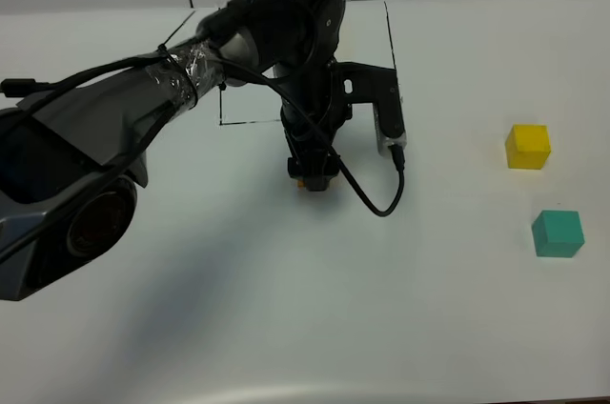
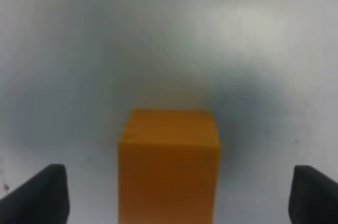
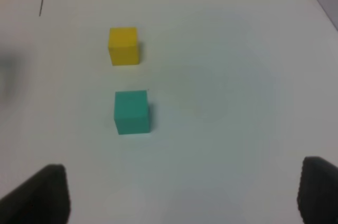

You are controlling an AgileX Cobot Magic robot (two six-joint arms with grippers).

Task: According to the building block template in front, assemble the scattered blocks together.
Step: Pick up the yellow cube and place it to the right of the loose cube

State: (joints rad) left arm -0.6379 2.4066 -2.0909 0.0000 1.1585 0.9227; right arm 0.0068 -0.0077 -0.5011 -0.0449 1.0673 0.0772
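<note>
My left gripper (image 1: 313, 171) is lowered to the table at the middle, straddling the orange cube (image 1: 315, 181). In the left wrist view the orange cube (image 2: 169, 160) sits between the two fingertips (image 2: 47, 195) of the left gripper (image 2: 179, 197), which stand wide open and clear of it. The yellow cube (image 1: 527, 146) and the teal cube (image 1: 558, 233) sit apart on the right. The right wrist view shows the yellow cube (image 3: 124, 46) and the teal cube (image 3: 131, 111) ahead of my open, empty right gripper (image 3: 182, 195). The template's cube row is hidden behind the left arm.
Thin black drawn lines (image 1: 248, 123) show on the white table (image 1: 286, 309) beside and behind the left arm (image 1: 114, 128), with another line (image 1: 391, 37) at the back. A black cable (image 1: 376, 204) loops from the left arm up to the camera on the left wrist.
</note>
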